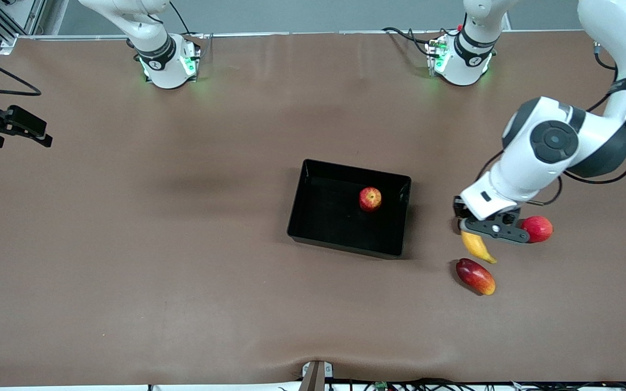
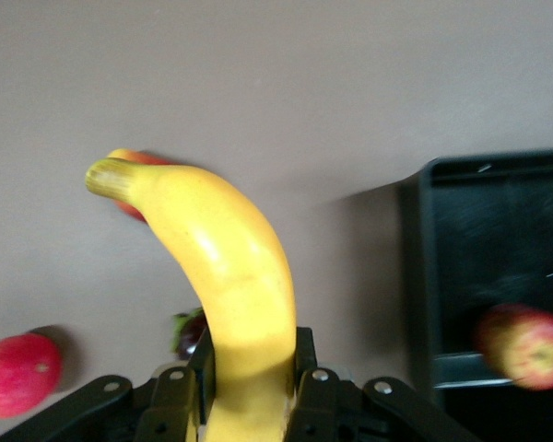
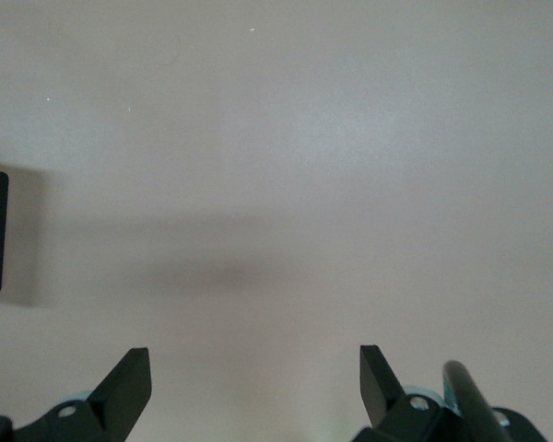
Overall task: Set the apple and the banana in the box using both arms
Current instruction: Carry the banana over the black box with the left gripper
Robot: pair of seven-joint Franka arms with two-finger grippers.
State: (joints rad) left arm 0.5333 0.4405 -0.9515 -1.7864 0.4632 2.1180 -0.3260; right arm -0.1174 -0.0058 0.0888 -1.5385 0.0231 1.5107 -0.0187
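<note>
Transfer stage, fruit-sorting task. The small round red apple with a yellowish patch (image 1: 370,199) already lies inside the shallow rectangular black plastic box (image 1: 313,217), near the wall toward the left arm's end of the brown counter (image 1: 182,244). The single curved yellow banana (image 1: 477,247) is clamped at one end in the jaws of the left gripper (image 1: 495,228); the left wrist view shows the black fingers (image 2: 175,401) pressing it from both sides while its stem end (image 2: 111,178) projects freely.

To do the carry well, the banana should probably be raised enough to clear the box's glossy rim, brought over the bare floor away from the apple, and released low so it neither bounces nor strikes the fruit. Because it is gripped near one end, a smooth, unhurried motion would likely limit swinging.

The left arm reaches from its base, elbow bent high, its wrist pointing down over the counter beside the box. A plain pinkish-red round apple (image 1: 537,228) sits beside the gripper, and an elongated red-and-yellow mango (image 1: 475,276) lies nearer the front camera. The right gripper (image 3: 255,382) waits over the right arm's end of the counter, its jaws spread and holding nothing.
</note>
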